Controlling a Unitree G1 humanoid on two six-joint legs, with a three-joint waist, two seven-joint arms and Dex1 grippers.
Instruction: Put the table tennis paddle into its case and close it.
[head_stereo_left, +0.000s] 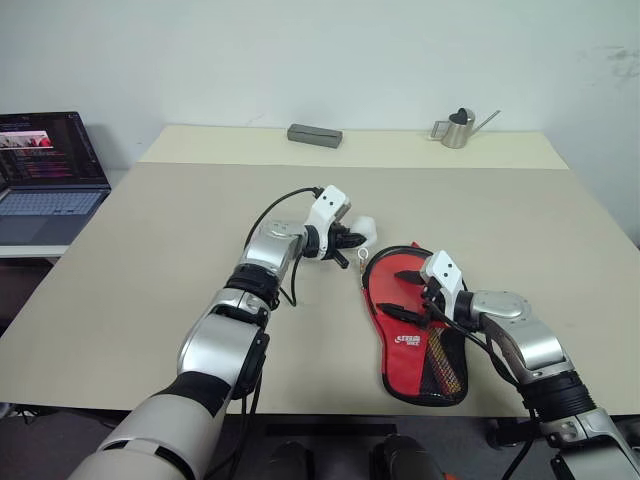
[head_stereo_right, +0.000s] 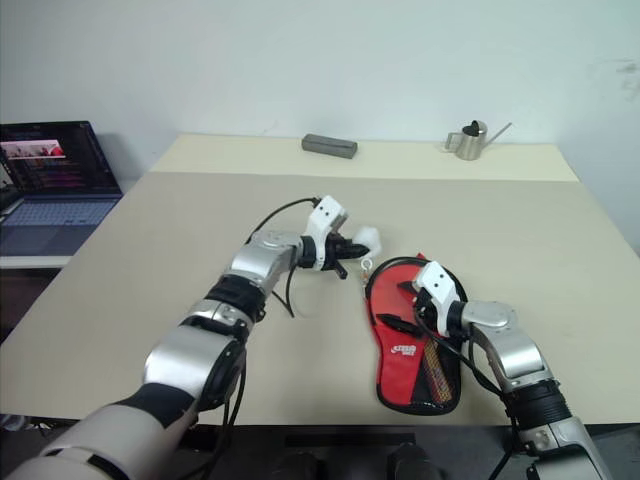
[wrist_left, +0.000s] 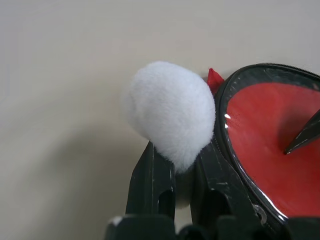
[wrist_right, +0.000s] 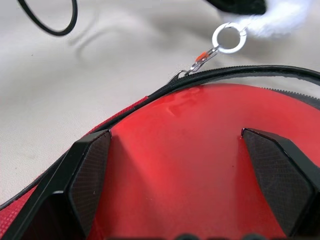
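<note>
Near the table's (head_stereo_left: 120, 300) front edge, the case (head_stereo_left: 425, 340) was pinned under the spread right gripper (head_stereo_left: 410, 295). Its pom-pom (wrist_left: 170, 112) was pinched by the left gripper (wrist_left: 175, 175); the zipper could be jammed by a skewed pull.

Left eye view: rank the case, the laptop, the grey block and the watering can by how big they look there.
1. The case, largest, though nearest the camera.
2. The laptop, partly cut off by the picture's edge.
3. The grey block and the metal watering can look about alike; no ranking between them.
</note>
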